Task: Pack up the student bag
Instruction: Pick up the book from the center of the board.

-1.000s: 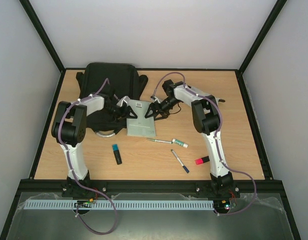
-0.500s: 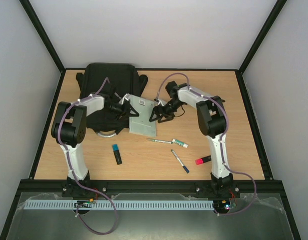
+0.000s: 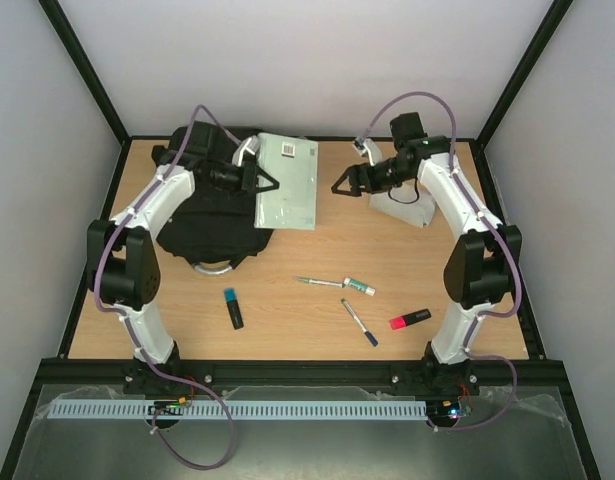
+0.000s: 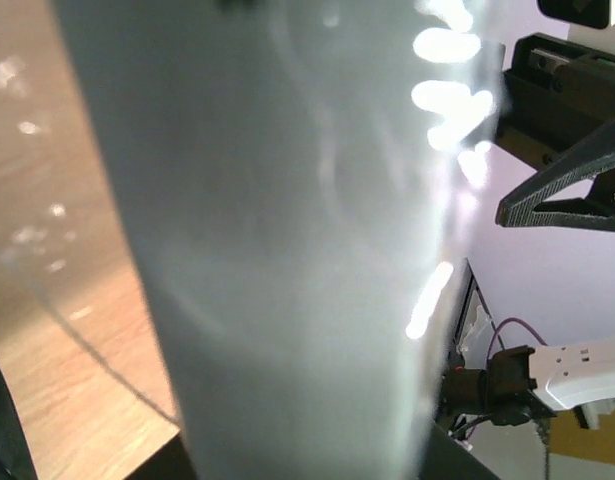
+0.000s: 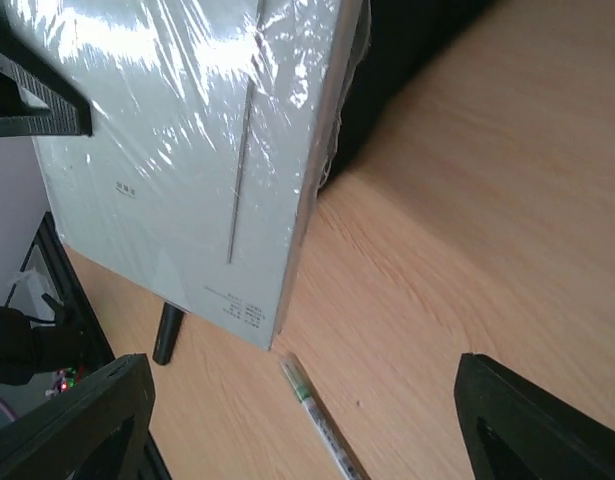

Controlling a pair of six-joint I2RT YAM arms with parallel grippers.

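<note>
Your left gripper (image 3: 259, 181) now pinches the wrapped notebook (image 3: 287, 185) alone, lifted off the table over the right edge of the student bag (image 3: 202, 225) at far left. Your right gripper (image 3: 339, 186) has let go and pulled back right, jaws spread, free to open the bag.

Pale flat packet (image 3: 292, 190) in left gripper (image 3: 265, 182) (beside the student bag (image 3: 202, 215))

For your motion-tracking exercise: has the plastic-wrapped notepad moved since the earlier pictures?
Yes. The notepad has moved away from the green-capped pen, toward the far table edge.
</note>
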